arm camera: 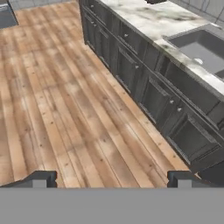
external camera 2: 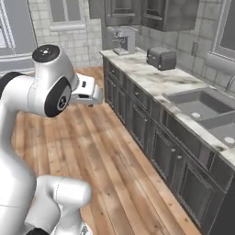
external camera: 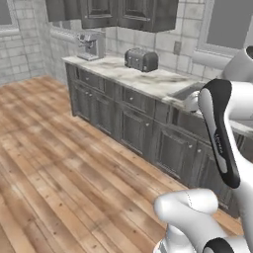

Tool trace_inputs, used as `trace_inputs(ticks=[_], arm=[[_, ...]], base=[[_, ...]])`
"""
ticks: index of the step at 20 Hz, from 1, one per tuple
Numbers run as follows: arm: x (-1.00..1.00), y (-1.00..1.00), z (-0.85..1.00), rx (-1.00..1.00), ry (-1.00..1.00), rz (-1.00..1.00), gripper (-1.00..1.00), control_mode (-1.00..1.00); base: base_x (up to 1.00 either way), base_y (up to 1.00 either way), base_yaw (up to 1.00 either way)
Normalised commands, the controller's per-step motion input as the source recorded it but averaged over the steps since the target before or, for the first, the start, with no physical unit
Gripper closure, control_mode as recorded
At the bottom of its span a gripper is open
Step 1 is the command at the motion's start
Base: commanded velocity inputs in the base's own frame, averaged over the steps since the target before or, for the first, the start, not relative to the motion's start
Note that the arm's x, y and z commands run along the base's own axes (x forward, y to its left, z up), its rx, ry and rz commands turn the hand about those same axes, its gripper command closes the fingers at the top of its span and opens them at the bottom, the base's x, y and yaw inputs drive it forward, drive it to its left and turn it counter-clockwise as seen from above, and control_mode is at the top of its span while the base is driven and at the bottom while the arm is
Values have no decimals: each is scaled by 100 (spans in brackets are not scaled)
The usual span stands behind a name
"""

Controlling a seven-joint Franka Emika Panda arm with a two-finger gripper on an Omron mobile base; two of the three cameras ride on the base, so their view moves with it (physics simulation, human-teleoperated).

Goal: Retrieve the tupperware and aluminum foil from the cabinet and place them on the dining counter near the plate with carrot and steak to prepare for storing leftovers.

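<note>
Dark grey wall cabinets (external camera: 123, 14) (external camera 2: 158, 13) hang above the sink counter with their panelled doors shut. I cannot tell which one is the cabinet of the task. The tupperware and the aluminum foil are hidden. The dining counter, the plate, the carrot and the steak are out of view. My gripper (arm camera: 111, 179) hangs over the wood floor, open, with its two dark fingertips (arm camera: 41, 178) wide apart and nothing between them. In the right base view my white hand (external camera 2: 89, 91) is held out from the arm, well left of the counter.
A marbled counter (external camera: 143, 79) (external camera 2: 160, 80) carries a coffee machine (external camera: 90, 45), a toaster (external camera: 142, 59) and an inset sink (external camera 2: 197, 105) (arm camera: 203, 48). Grey drawer cabinets (arm camera: 144, 83) run below it. Wood floor (external camera: 59, 163) lies open to the left.
</note>
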Motion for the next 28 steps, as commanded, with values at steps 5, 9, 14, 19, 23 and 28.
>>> trace_inputs(ticks=[5,9,14,19,23,28], arm=[[0,0,0,0,0,0,-100,100],[0,0,0,0,0,0,-100,100],[0,0,0,0,0,0,-100,100],[0,0,0,0,0,0,-100,100],[0,0,0,0,0,0,-100,100],[0,0,0,0,0,0,-100,100]], base=[[100,61,15],[100,65,0],[100,68,-6],[100,81,-19],[100,84,-25],[100,77,-35]])
